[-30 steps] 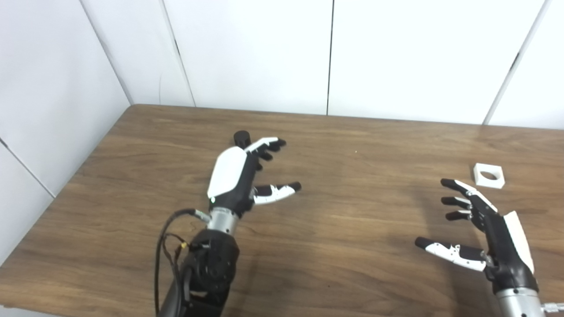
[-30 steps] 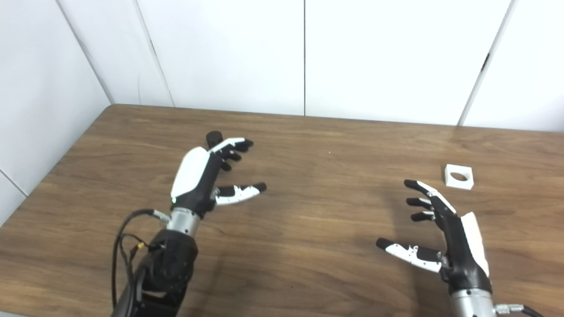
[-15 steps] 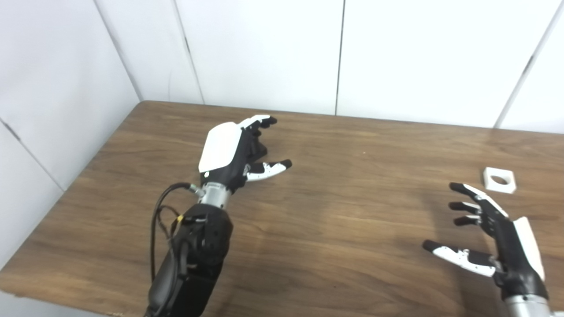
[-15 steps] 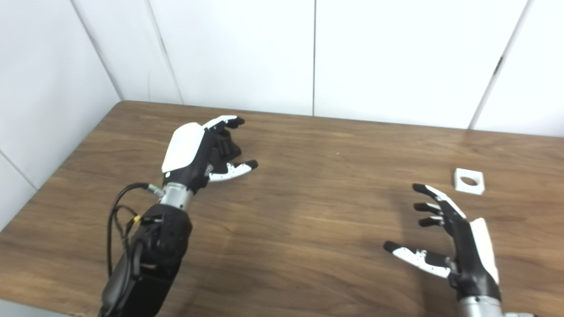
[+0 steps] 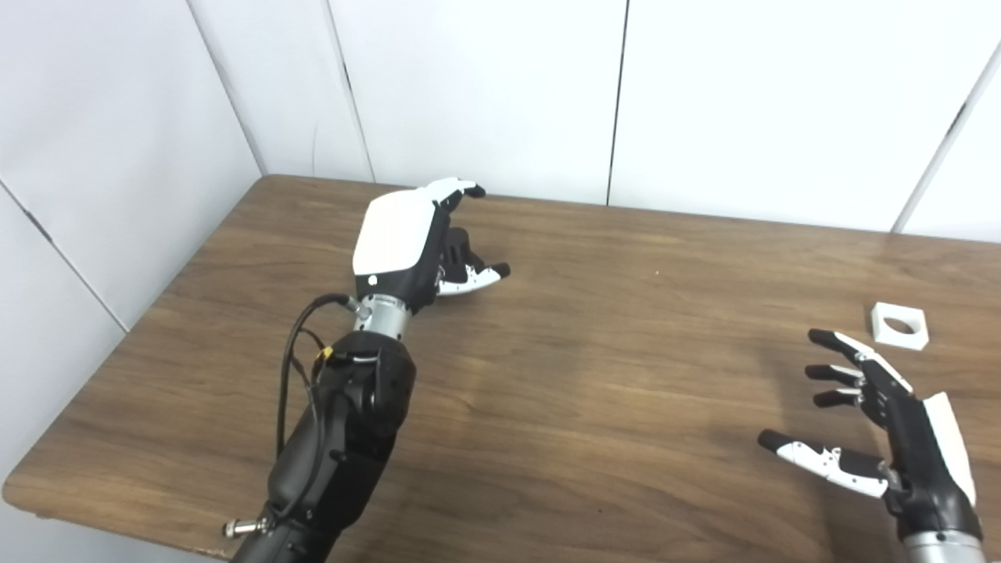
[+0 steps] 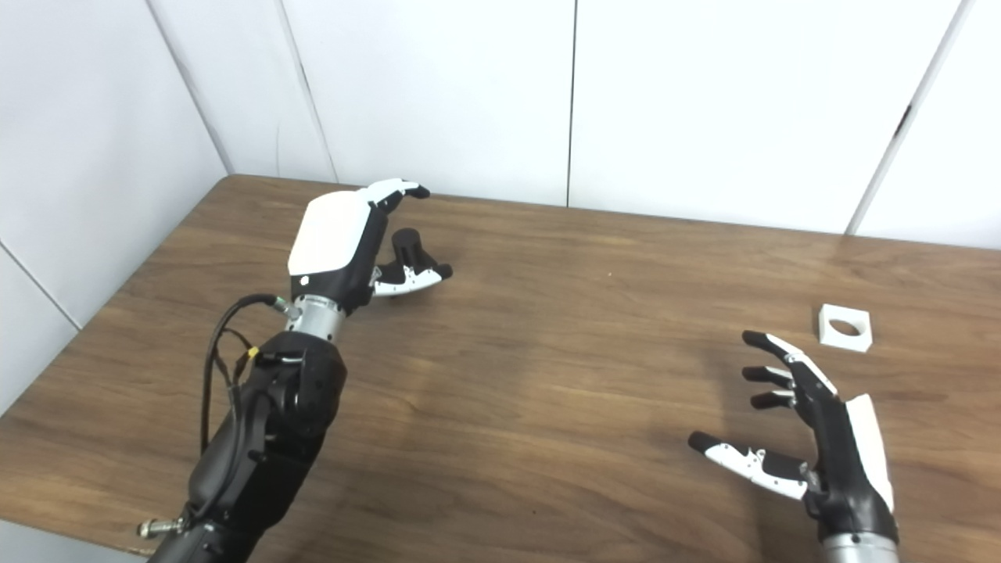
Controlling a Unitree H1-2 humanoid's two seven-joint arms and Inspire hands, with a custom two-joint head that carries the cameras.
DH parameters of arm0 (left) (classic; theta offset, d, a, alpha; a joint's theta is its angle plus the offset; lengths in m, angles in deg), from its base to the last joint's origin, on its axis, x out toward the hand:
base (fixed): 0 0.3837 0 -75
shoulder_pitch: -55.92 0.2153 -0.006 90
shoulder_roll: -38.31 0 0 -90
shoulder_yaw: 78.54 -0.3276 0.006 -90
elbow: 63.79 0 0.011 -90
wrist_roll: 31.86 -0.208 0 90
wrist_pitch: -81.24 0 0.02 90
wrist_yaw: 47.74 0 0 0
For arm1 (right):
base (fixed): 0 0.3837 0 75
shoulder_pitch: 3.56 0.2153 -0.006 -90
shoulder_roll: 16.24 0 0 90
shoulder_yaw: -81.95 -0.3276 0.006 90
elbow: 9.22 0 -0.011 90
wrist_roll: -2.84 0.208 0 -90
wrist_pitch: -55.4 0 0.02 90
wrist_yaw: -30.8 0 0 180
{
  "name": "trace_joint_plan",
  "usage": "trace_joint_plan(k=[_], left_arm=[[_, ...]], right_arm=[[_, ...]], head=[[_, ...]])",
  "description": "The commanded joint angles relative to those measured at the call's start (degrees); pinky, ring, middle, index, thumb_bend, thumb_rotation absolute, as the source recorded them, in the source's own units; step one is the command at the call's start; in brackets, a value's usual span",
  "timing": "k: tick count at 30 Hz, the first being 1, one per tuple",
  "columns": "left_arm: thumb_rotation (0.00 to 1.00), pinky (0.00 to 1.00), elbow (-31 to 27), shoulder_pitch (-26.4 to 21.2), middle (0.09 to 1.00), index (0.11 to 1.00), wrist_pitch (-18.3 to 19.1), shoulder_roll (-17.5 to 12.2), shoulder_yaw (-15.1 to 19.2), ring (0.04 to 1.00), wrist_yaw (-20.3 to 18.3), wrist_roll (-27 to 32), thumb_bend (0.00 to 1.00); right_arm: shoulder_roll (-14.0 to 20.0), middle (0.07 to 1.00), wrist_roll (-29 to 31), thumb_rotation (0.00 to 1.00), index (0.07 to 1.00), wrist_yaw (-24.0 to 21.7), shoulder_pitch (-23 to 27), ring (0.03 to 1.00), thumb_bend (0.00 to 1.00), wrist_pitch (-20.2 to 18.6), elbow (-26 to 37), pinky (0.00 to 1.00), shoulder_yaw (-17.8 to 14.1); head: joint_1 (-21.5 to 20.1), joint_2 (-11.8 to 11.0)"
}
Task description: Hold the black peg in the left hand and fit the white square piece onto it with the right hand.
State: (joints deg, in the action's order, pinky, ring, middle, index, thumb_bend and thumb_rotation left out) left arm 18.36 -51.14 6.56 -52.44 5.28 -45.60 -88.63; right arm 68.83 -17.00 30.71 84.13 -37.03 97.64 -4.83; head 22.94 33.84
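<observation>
On the wooden surface [image 6: 547, 375] the black peg [image 6: 405, 244] stood upright within the left hand [image 6: 344, 242], fingers apart; right hand [image 6: 813, 438] spread near the flat white square piece [image 6: 844, 328].

Both cams sit side by side up on the head, looking down and forward over the wooden table [image 5: 594, 375] toward the white wall panels [image 6: 704, 102] at 12 o'clock. Medium distance. They share nearly everything; the right eye view is just shifted a bit sideways.
</observation>
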Motion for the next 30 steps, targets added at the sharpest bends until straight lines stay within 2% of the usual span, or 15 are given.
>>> trace_joint_plan(k=[1,7,15,20,30], left_arm=[[0.35,0.69,0.0,-3.2,0.820,0.750,1.3,-1.6,0.3,0.807,0.0,-1.9,0.74],[0.34,0.75,2.3,-4.3,0.830,0.736,2.5,-2.4,-0.3,0.824,0.0,-3.3,0.76],[0.43,0.77,6.1,-5.5,0.901,0.744,7.2,-2.6,-1.3,0.891,-0.7,-7.0,0.86],[0.46,0.80,8.4,-6.2,0.942,0.747,8.9,-2.9,-1.4,0.922,-0.2,-7.4,0.89],[0.54,0.79,13.4,-7.3,0.946,0.740,11.5,-3.0,-1.1,0.912,1.1,-8.2,0.92]], right_arm=[[0.0,0.846,-0.1,0.00,0.796,0.2,1.5,0.720,0.68,0.8,1.5,0.59,-0.4],[-0.2,0.846,0.0,0.00,0.796,0.1,1.7,0.723,0.68,0.3,1.9,0.58,-0.6],[-0.1,0.841,-0.4,0.00,0.790,0.0,1.9,0.709,0.68,0.2,2.2,0.57,-0.5],[-0.4,0.846,-0.3,0.00,0.788,-0.3,1.9,0.703,0.69,-0.9,2.9,0.56,-0.4],[-0.4,0.842,-1.0,0.00,0.782,0.0,2.0,0.685,0.71,-0.3,2.4,0.56,-0.1]], head=[[0.0,0.1],[-0.1,0.1],[-0.3,0.2],[-0.3,0.2],[-0.8,0.0]])
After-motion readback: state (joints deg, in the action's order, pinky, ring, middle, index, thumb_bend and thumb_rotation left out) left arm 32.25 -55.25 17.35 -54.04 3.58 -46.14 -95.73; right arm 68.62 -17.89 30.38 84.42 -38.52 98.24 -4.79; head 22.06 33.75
